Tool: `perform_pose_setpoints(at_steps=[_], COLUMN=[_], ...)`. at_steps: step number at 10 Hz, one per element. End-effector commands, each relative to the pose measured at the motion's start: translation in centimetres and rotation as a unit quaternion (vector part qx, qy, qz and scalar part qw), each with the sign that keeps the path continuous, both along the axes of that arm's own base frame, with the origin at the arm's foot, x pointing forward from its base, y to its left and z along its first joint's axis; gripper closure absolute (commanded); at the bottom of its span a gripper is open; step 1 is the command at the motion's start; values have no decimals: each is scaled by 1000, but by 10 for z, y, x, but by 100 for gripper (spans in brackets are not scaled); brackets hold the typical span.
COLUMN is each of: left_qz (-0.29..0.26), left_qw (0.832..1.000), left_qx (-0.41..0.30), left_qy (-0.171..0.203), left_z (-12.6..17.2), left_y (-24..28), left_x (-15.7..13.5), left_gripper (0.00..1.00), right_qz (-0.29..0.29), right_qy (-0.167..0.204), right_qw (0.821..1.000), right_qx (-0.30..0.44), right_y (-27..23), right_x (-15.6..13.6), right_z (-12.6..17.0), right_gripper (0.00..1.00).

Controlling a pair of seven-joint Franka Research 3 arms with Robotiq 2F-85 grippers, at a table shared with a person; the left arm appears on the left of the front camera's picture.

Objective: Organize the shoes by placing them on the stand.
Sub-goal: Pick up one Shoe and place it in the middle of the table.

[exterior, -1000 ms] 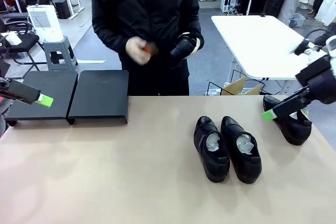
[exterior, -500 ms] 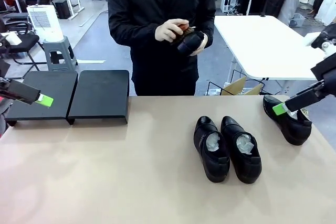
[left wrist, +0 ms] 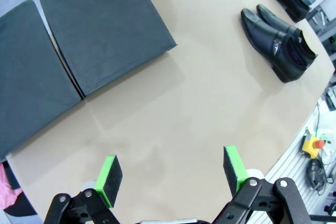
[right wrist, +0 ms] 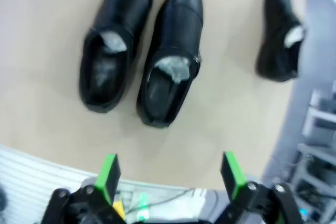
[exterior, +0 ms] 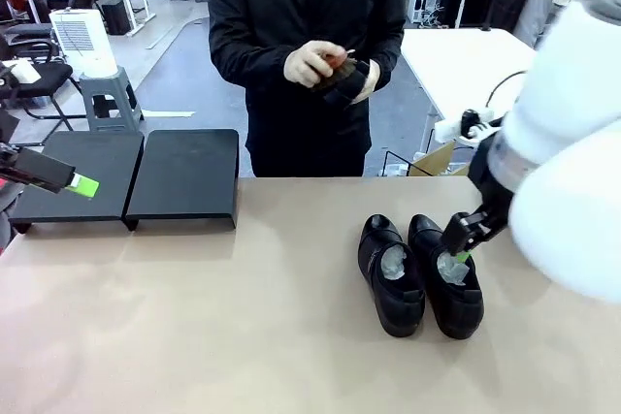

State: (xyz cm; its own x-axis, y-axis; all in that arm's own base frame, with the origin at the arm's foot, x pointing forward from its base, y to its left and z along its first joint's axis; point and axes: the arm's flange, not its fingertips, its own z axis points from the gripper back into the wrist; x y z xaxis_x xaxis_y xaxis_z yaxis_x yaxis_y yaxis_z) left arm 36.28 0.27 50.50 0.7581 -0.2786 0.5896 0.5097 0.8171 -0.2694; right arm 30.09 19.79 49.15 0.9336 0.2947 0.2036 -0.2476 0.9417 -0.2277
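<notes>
Two glossy black shoes (exterior: 391, 276) (exterior: 446, 278) lie side by side on the tan table, toes toward the person. My right gripper (exterior: 463, 242) hangs open just above the right one. In the right wrist view the pair (right wrist: 113, 45) (right wrist: 170, 59) lies beyond my open right gripper (right wrist: 169, 174), and a third shoe (right wrist: 281, 30) lies farther off. The stand (exterior: 184, 176) sits at the far left, its tops bare. My left gripper (exterior: 82, 184) hovers open over its left section. The person holds another shoe (exterior: 347, 82) in one hand.
A brown brush (exterior: 333, 57) is in the person's hand against the held shoe. The left wrist view has the stand (left wrist: 105, 24) at top left, the pair of shoes (left wrist: 278, 40) at top right and bare table between them. A white table (exterior: 456, 65) stands behind.
My right arm has swung from the far right, near the third shoe, in to the middle over the pair. The person has shifted right and raised the shoe and brush. My left arm stayed put.
</notes>
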Motion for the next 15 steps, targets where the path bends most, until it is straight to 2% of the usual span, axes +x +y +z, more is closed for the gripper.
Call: perform_pose_setpoints(at_steps=[1, 2, 4, 6, 9, 10, 15], left_qz=[-7, -7, -7, -7, -7, -7, -7], left_qw=[1000, 1000, 1000, 1000, 1000, 1000, 1000], left_qx=[-8, -8, -8, -8, -8, -8, -8], left_qy=[-3, -3, -3, -3, -3, -3, -3], left_z=[-1, -1, -1, -1, -1, -1, -1], left_y=[2, 2, 2, 2, 2, 2, 2], left_x=[1, 1, 1, 1, 1, 1, 1], left_gripper=[0, 0, 0, 0, 0, 0, 0], right_qz=[-28, -32, -65, -99, -150, -147, -133], right_qy=[36, 41, 74, 106, 94, 105, 115], right_qw=[999, 999, 994, 987, 977, 976, 976], right_qx=[-3, 0, 35, 66, 118, 118, 128], right_y=[10, 11, 10, 12, 21, 26, 31], right_x=[14, 17, 30, 39, 54, 60, 89], right_z=[16, 10, -1, -9, -35, -50, -91], right_gripper=[0, 5, 41, 41, 41, 41, 41])
